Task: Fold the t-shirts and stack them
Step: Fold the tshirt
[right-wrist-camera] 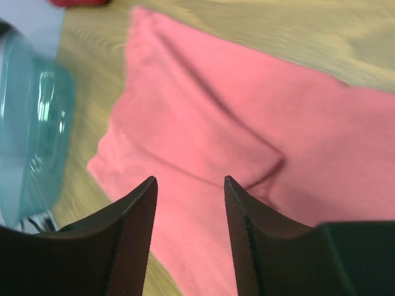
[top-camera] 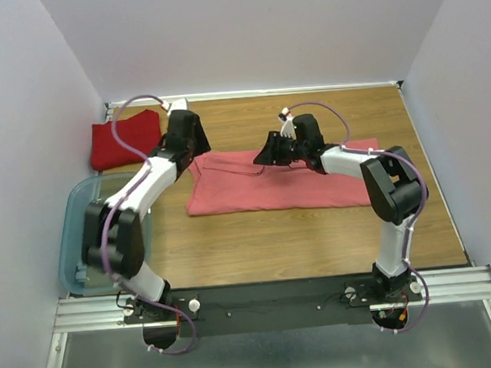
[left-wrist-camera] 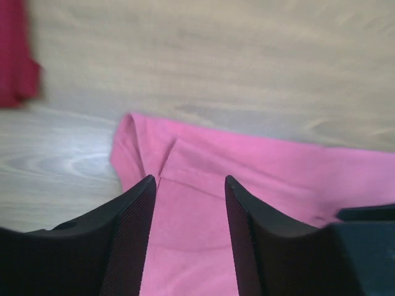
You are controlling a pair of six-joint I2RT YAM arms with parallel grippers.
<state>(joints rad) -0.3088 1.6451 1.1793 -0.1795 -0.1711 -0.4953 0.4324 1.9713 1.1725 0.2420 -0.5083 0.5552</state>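
The 2 arms reached forward over the salmon-pink shirt lying mid-table. The left gripper hung at its left edge and the right gripper over a fold, both with jaws parted and empty. The deep red shirt sat folded at the far-left corner, with bare table on the near side.

A robotics lab cell: white walls box in a wood-grain table edged by an aluminium rail.
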